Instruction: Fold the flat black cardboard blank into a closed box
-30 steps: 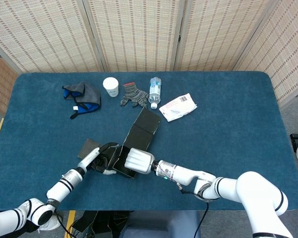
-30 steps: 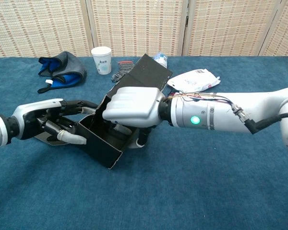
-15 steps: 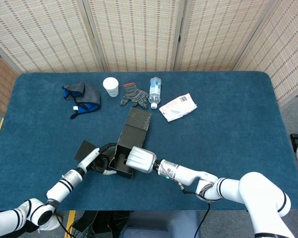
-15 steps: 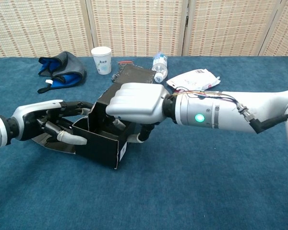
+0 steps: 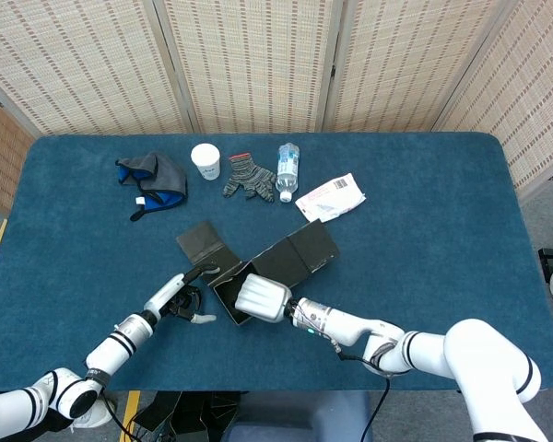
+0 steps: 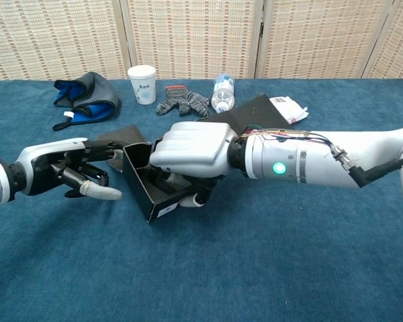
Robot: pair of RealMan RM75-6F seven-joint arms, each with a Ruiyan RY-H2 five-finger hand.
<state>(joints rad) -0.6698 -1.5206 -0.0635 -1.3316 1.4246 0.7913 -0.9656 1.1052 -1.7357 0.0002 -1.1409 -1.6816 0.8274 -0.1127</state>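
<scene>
The black cardboard box (image 6: 151, 191) sits half formed on the blue table (image 5: 424, 230), near its front edge and left of centre; its tray is up, but one long panel (image 5: 290, 256) lies flat behind it toward the white packet (image 5: 331, 199), and a smaller flap (image 5: 203, 242) is splayed out on the left. The right robot hand (image 6: 188, 153) is pressed down over the tray with its fingers curled inside, holding the walls; the left robot hand (image 6: 70, 176) hovers just beside the box's left wall, fingers loosely bent, gripping nothing I can see, one fingertip at or near the flap. The risk, I'd say, is the walls springing flat the moment the right hand eases off, since nothing looks tucked in; a push from the left could also slide the whole box along the cloth rather than fold the flap; and swinging the long panel over may trap the right hand's fingers inside, or sweep toward the bottle (image 5: 288, 169) and the glove (image 5: 249, 177).
</scene>
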